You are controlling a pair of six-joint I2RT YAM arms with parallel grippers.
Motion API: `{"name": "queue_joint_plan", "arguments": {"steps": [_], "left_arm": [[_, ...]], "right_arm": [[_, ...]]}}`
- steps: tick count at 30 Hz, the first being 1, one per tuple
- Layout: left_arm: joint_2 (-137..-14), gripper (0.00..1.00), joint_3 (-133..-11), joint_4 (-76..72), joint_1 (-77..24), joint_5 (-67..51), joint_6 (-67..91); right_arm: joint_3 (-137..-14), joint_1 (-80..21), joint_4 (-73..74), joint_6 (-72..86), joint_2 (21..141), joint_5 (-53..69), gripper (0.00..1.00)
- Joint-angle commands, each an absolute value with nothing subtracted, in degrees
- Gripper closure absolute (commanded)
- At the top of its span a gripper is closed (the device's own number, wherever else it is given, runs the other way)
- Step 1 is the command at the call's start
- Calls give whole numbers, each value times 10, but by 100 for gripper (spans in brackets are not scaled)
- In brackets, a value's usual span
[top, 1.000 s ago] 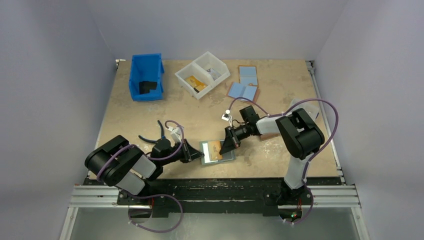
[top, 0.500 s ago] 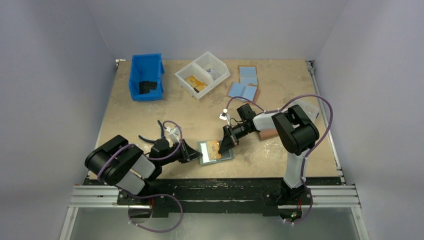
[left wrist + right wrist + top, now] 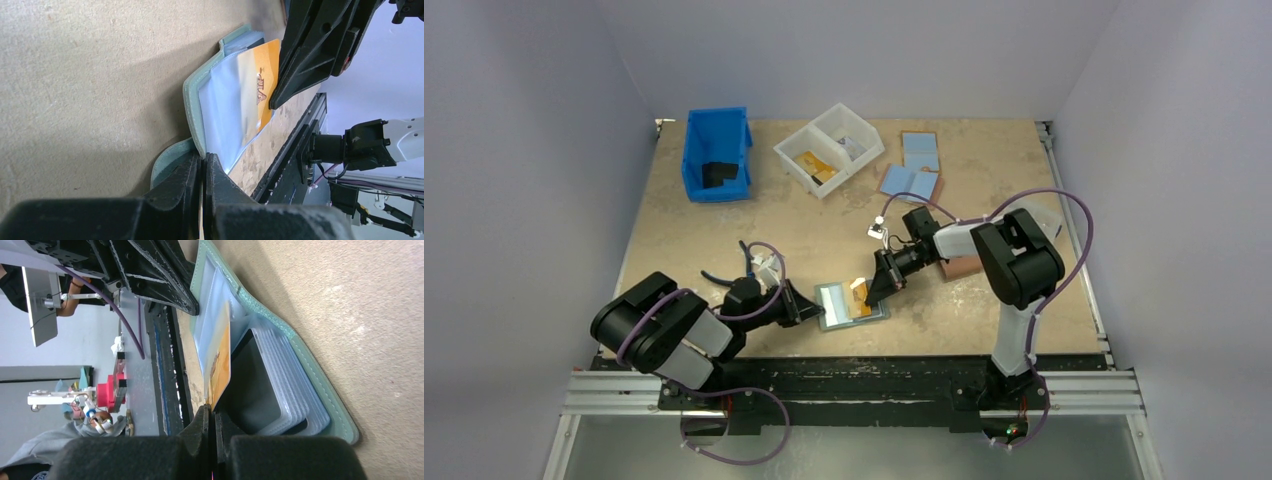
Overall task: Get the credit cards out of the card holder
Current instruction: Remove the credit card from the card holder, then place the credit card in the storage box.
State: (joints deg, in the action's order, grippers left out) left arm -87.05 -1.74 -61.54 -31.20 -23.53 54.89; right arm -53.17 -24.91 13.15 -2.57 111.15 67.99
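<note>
At the far left rear of the desk (image 3: 684, 240) stands a blue bin (image 3: 717, 155) holding a dark object (image 3: 717, 175) that cannot be identified from above. The left end effector (image 3: 809, 308) lies low near the front edge, its fingers pressed together on the teal border of the card holder (image 3: 849, 303); the left wrist view confirms the flap pinched between the tips. Behind it, well apart, is a white tray (image 3: 829, 148) of two compartments with orange items in one; the contents of the other are too small to make out. The card holder lies open and flat at front centre, its clear sleeves (image 3: 295, 405) fanned. An orange card (image 3: 220, 370) stands partly out of a sleeve, and the right end effector (image 3: 211, 412) is clamped on its edge. A dark card (image 3: 252, 385) sits inside the sleeves just beside it. To the right, a salmon-pink wallet (image 3: 964, 268) is largely covered by the right arm. Two light-blue-and-brown wallets (image 3: 911, 180) lie at right rear, clear of both arms.
</note>
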Motion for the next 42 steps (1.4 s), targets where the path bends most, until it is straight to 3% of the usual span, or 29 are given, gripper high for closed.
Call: {"name": "queue_joint_plan", "arguments": {"steps": [1,4,13,20,24,31,42], "left_arm": [[-851,100,-4,-589,-300,-229,529],[-826,100,-6,-556,-298,-217,527],[-655,63,-45,-326,-297,-141,498],[-420,38,-106,-43,-297,-12,462],[-353,27,-140,56,-297,15,442],[-344,18,-223,110,-297,14,429],[-343,18,-358,229,-297,38,358]], "right_arm": [[-552,-222,138,-48,1091,639,100],[-557,-193,169,-76,1074,624,100],[-561,-171,201,-120,1052,656,100],[-570,-171,221,-149,1027,676,100],[-584,-172,238,-172,996,668,100],[-660,-181,187,-109,962,558,100],[-993,-234,144,18,1144,406,100]]}}
